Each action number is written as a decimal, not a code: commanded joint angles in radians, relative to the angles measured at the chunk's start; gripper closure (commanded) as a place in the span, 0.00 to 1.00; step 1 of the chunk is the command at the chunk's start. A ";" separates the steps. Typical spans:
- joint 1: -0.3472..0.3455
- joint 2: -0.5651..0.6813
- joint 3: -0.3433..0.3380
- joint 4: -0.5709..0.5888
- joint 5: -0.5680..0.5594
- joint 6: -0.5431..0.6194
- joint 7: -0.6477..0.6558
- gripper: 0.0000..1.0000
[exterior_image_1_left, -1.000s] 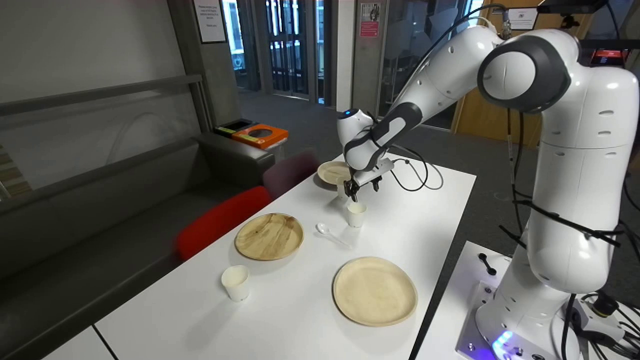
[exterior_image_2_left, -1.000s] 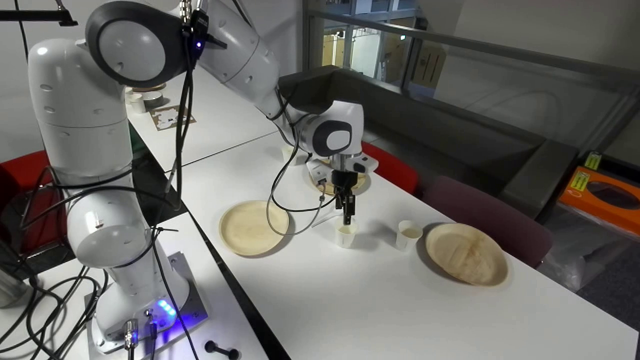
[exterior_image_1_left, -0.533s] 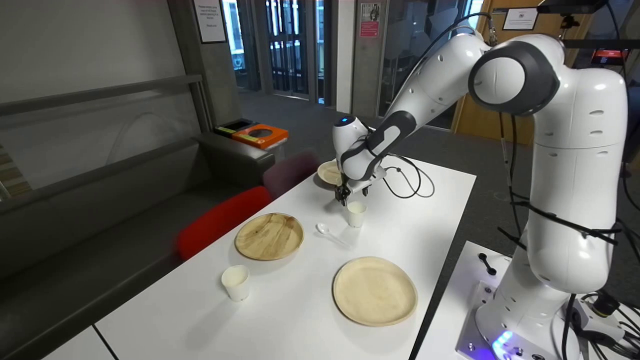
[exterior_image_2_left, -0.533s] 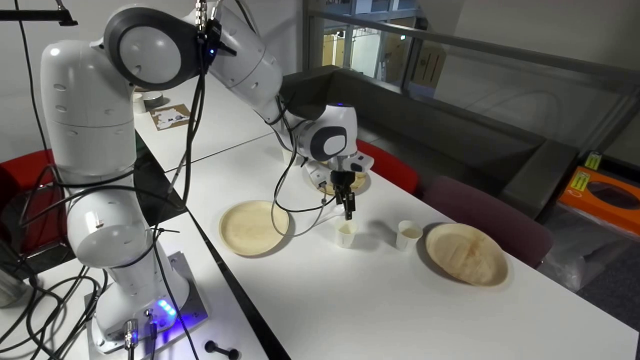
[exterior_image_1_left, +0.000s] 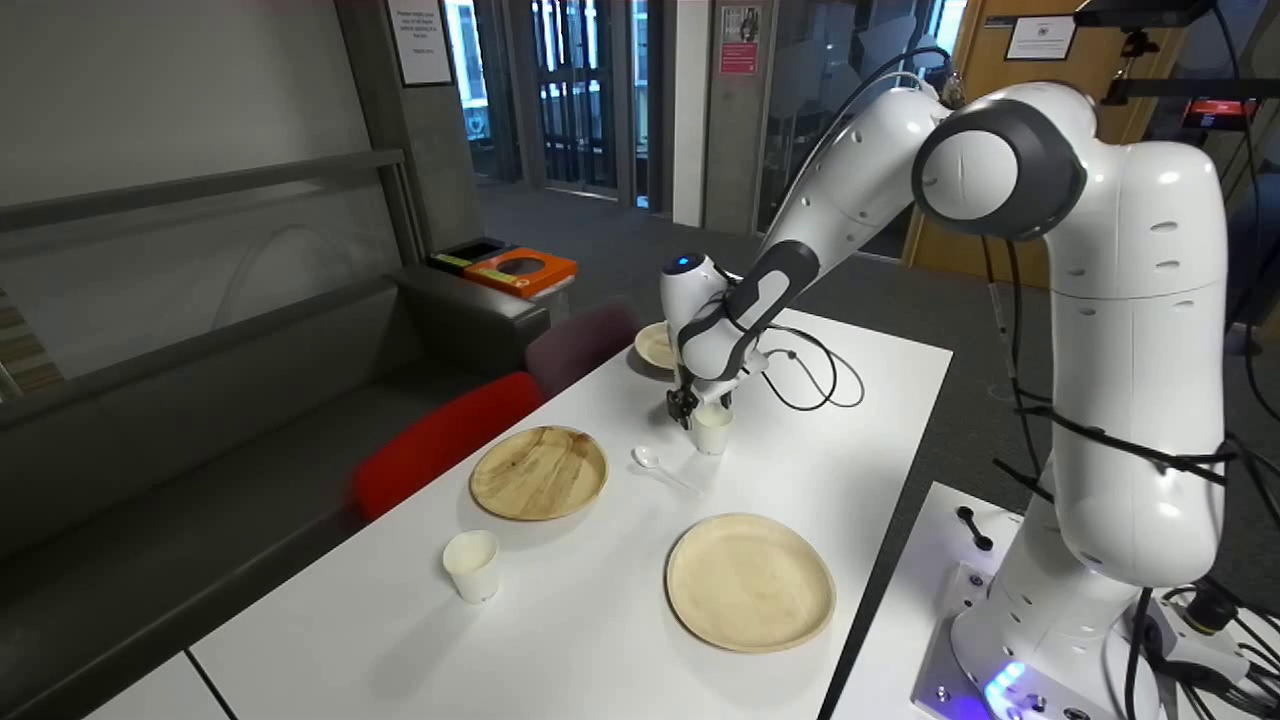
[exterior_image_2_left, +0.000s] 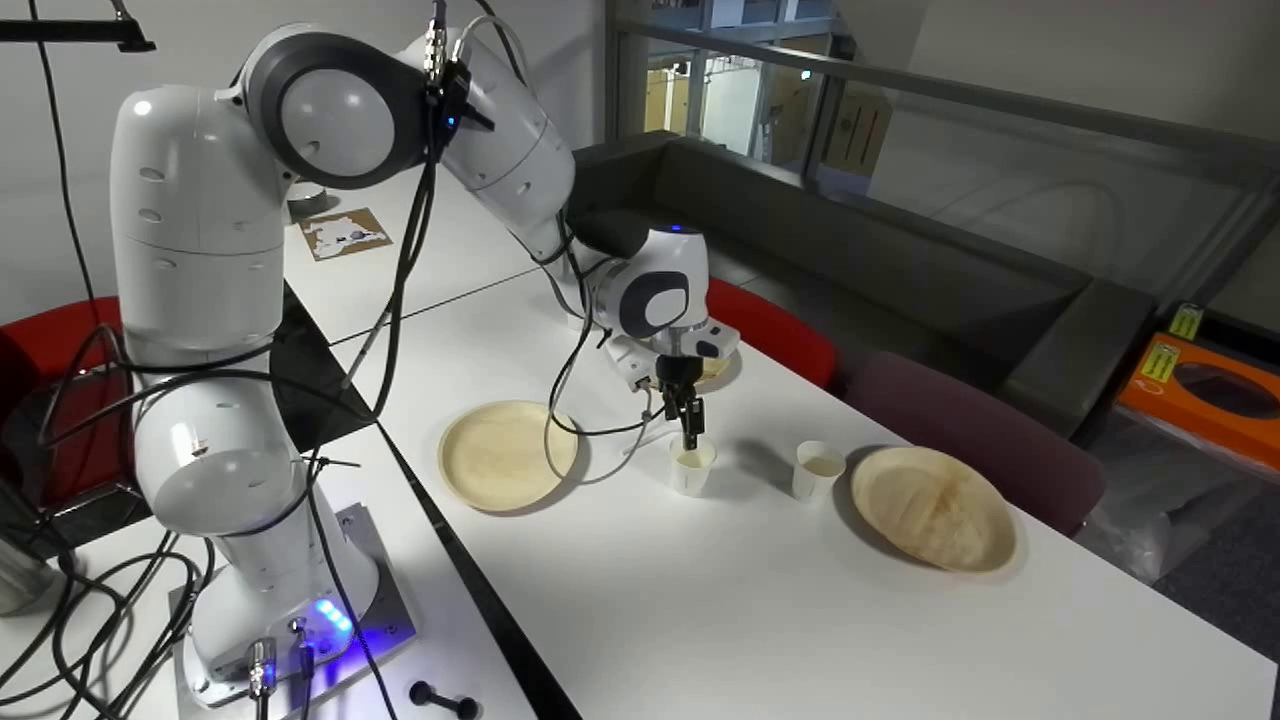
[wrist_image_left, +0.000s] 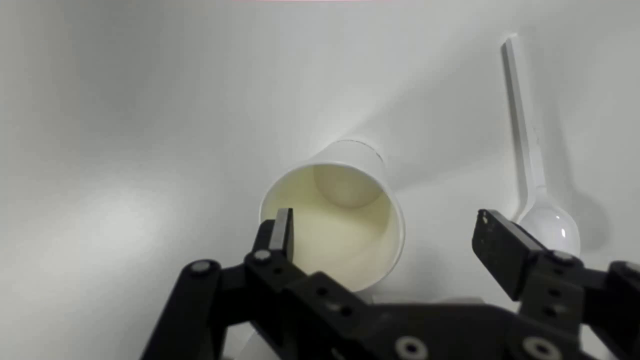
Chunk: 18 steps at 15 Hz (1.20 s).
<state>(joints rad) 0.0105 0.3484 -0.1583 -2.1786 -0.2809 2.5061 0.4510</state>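
Note:
In the wrist view my gripper (wrist_image_left: 385, 217) is open, its two fingers wide apart with nothing held. A white paper cup (wrist_image_left: 330, 225) stands upright below, its mouth facing the camera. One finger (wrist_image_left: 281, 232) overlaps the cup's opening; whether it dips inside or hovers above, I cannot tell. The opposite finger (wrist_image_left: 507, 250) is over the table, partly covering the bowl of a white plastic spoon (wrist_image_left: 547, 225). In both exterior views the gripper (exterior_image_1_left: 704, 412) (exterior_image_2_left: 686, 425) is right at the rim of that cup (exterior_image_1_left: 712, 434) (exterior_image_2_left: 690, 474).
A second cup (exterior_image_2_left: 817, 472) stands near a wooden plate (exterior_image_2_left: 933, 508) towards one table end. Another cup (exterior_image_1_left: 472, 567) is by a grained wooden plate (exterior_image_1_left: 540, 473). A paler plate (exterior_image_1_left: 750, 582) lies near the robot's side. Cables (exterior_image_1_left: 830, 375) hang from the wrist.
The arm has lowered and its elbow has shifted, bringing the gripper down closer to the cup. The gripper has stayed open; the cups, plates and spoon have not moved.

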 joint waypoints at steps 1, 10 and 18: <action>-0.008 0.011 0.001 0.003 0.031 0.025 -0.056 0.33; -0.010 0.004 -0.003 -0.022 0.023 0.038 -0.087 0.99; -0.004 -0.010 -0.009 -0.072 -0.001 0.047 -0.119 0.99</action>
<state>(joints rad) 0.0097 0.3644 -0.1588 -2.1884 -0.2782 2.5090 0.3683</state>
